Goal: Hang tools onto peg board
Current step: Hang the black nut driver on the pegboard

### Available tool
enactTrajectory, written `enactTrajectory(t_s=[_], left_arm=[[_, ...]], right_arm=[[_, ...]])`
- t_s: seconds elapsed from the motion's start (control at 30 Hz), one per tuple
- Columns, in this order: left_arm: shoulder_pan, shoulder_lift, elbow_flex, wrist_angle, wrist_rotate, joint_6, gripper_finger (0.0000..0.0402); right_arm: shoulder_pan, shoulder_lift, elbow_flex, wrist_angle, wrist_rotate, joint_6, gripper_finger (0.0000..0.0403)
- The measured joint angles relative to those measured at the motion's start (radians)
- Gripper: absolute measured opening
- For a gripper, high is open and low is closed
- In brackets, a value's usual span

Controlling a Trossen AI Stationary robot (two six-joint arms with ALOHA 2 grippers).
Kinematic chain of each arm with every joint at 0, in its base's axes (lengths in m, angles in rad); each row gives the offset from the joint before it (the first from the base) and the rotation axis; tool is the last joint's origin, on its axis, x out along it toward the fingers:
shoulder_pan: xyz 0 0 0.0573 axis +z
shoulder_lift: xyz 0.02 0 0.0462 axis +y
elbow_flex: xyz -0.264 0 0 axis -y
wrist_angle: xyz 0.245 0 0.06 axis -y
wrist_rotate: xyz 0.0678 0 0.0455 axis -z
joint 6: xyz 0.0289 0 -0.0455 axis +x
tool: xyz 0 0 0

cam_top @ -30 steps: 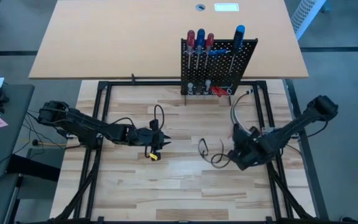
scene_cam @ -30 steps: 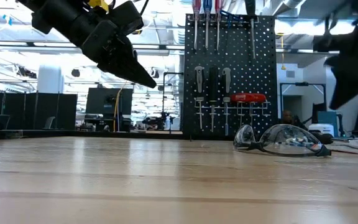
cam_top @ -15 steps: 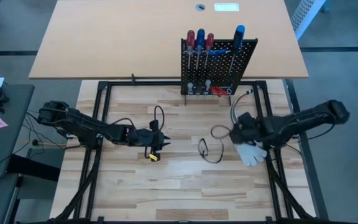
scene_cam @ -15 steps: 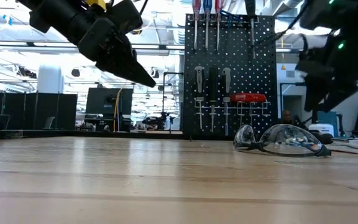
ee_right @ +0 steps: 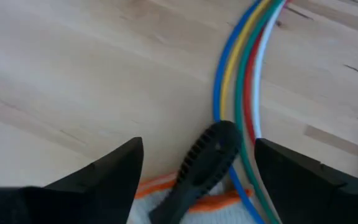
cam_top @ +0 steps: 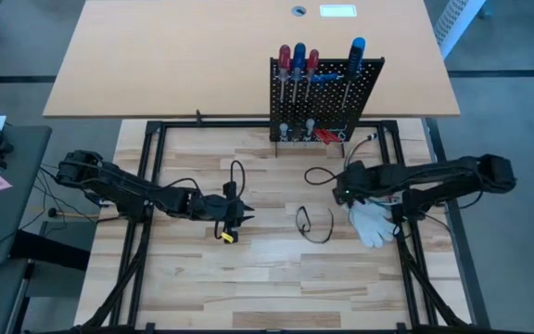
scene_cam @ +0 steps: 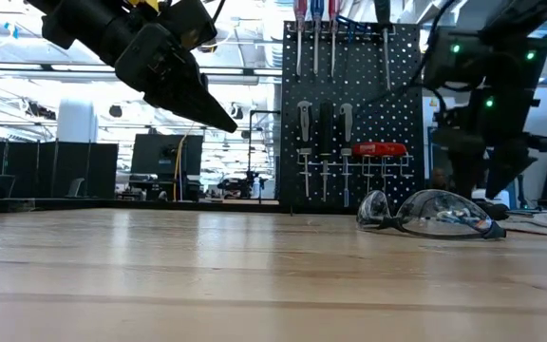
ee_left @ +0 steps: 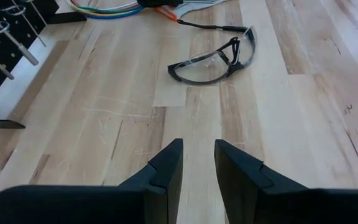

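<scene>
Peg board (cam_top: 325, 97): stands upright at the far edge of the wooden table (cam_top: 248, 278), just right of the middle; in the low view (scene_cam: 352, 114) it rises black and full of holes behind the glasses.
Tools (cam_top: 311, 63): hang on the board. Red, blue and red screwdriver handles stick up side by side at its top, and one more blue handle (cam_top: 357, 46) stands apart to their right. In the low view, grey-handled pieces (scene_cam: 304, 122) hang lower down and a red-handled tool (scene_cam: 380, 149) lies across the board beside them.
Right gripper (cam_top: 344, 188): in front of the board, near its right end, over the table. The arm reaches in from the right side, stretched long and low. Its fingers (ee_right: 110, 174) stand wide apart and hold nothing. Between them, in the wrist view, lies a black ribbed piece (ee_right: 204, 158), touching a bundle of coloured cables (ee_right: 244, 81).
White glove (cam_top: 371, 223): flat on the table just beside the right gripper, on the near side, partly under the arm.
Safety glasses (cam_top: 315, 221): on the table between the two grippers, nearer the right one, well in front of the board; seen also past the left fingers (ee_left: 213, 57).
Left gripper (cam_top: 239, 212): left of centre, raised above the table, pointing toward the glasses. The arm comes from the left edge, bent at the elbow. Its fingers (ee_left: 166, 171) stand a narrow gap apart, with nothing between them.
</scene>
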Motion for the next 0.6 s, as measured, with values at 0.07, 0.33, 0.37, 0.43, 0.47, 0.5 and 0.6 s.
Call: enactTrajectory(t_s=[0.07,0.33,0.37,0.43,0.47,0.5,0.6], left_arm=[[0.0,0.0,0.0,0.0,0.0,-0.005,0.0088],[0.0,0.0,0.0,-0.002,0.0,-0.016,0.0088],[0.0,0.0,0.0,-0.002,0.0,-0.016,0.0088],[0.0,0.0,0.0,-0.002,0.0,-0.016,0.0088],[0.0,0.0,0.0,-0.003,0.0,-0.016,0.0088],[0.0,0.0,0.0,-0.003,0.0,-0.016,0.0088],[0.0,0.0,0.0,-0.003,0.0,-0.016,0.0088]], right_arm=[[-0.003,0.04,0.0,-0.003,0.0,0.002,0.03],[-0.003,0.144,0.0,0.026,-0.028,0.003,0.0285],[-0.003,0.15,0.0,0.027,-0.034,0.001,0.0285],[-0.003,0.152,0.0,0.027,-0.04,-0.004,0.0282],[-0.003,0.151,0.0,0.03,-0.04,-0.007,0.0278],[-0.003,0.149,0.0,0.03,-0.04,-0.008,0.0272],[-0.003,0.149,0.0,0.03,-0.041,-0.015,0.0241]])
